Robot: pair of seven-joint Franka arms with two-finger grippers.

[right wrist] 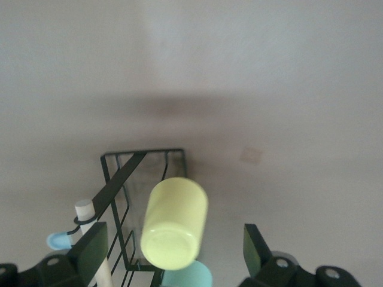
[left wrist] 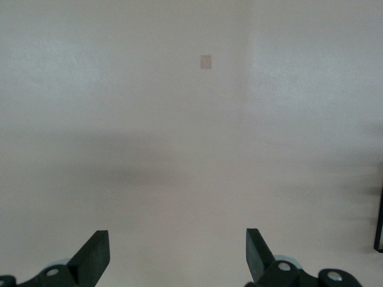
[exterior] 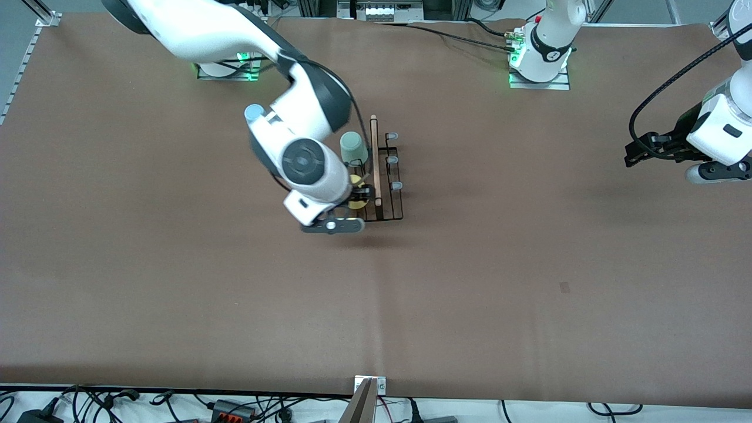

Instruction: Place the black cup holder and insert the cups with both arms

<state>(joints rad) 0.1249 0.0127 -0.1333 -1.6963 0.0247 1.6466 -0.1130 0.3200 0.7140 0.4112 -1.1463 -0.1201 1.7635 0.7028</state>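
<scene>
The black cup holder [exterior: 395, 205] stands mid-table, its wooden rod handle [exterior: 374, 158] on top. A pale green cup [exterior: 354, 147] sits upside down on a peg at the end farther from the front camera. Beside it, nearer that camera, a yellow cup [right wrist: 175, 222] rests tilted on a peg, mostly hidden under the right arm in the front view. My right gripper [right wrist: 173, 251] is open and empty above the yellow cup. The left gripper [left wrist: 178, 251] hangs open and holds nothing, waiting over the left arm's end of the table [exterior: 640, 150].
Three grey-blue capped pegs [exterior: 392, 160] on the rack's side toward the left arm are bare. A small square patch [exterior: 564, 286] marks the brown table cover. Cables and a metal bracket [exterior: 370, 385] line the table edge nearest the front camera.
</scene>
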